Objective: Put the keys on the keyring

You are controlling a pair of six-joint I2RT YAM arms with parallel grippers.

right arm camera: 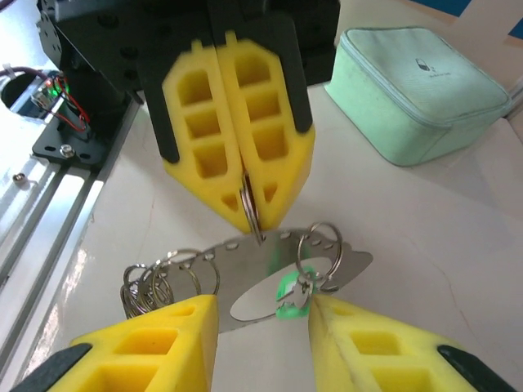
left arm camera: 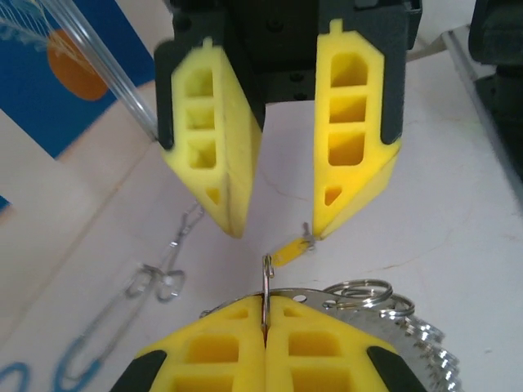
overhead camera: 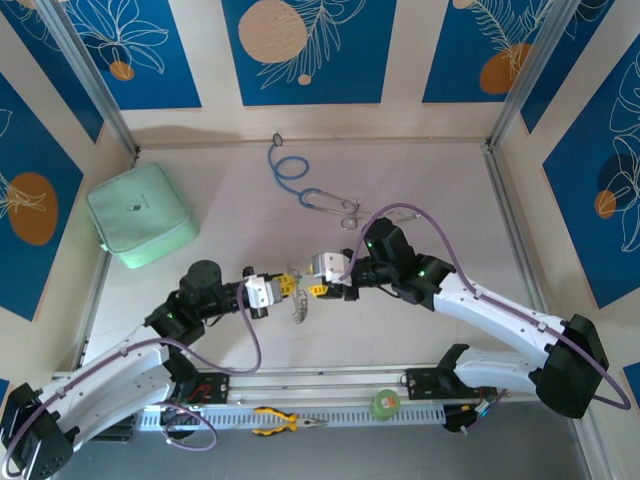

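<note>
- Your left end effector clenches a stiff wire ring on the keyring, at twelve o'clock.
- Your right end effector is released; pinch the light, slippery green key by its plastic head.

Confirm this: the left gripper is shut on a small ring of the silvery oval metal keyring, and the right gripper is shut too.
The right gripper is open, not shut: the right wrist view shows its fingers apart beside the small green-headed key. The left gripper is indeed shut on a ring of the silvery oval metal keyring.
</note>
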